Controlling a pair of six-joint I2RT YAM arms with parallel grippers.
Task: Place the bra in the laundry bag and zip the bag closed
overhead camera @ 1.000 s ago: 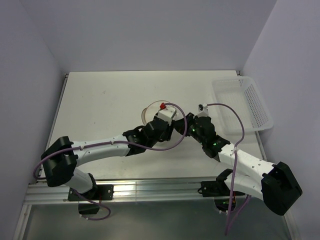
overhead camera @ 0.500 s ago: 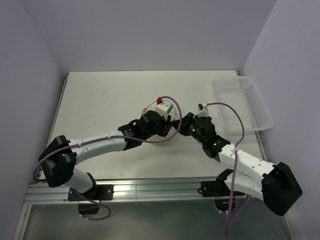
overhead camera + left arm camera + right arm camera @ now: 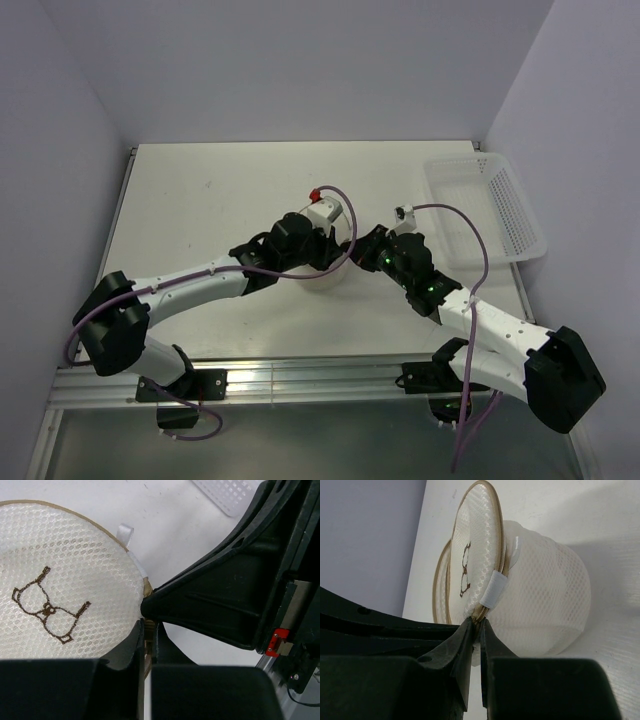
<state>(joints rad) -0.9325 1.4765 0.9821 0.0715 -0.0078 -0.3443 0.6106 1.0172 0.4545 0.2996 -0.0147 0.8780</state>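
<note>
Laundry bag (image 3: 540,595) | rim clamped in left hand (image 3: 148,632) | seam clamped in right hand (image 3: 476,626)

Top external: high, from 6 o'clock, looking down over the whole table (image 3: 200,200). Left wrist: very near, down onto the laundry bag (image 3: 65,580) at 9 o'clock. Right wrist: low, side-on, close. Shared by all three: that bag.

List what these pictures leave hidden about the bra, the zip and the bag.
- The bra: no view shows it; in the right wrist view the laundry bag mesh reads only white.
- The zip pull: unseen; left gripper and right gripper cover the rim they pinch, wrist views.
- Top view: the left arm covers most of the bag.
</note>
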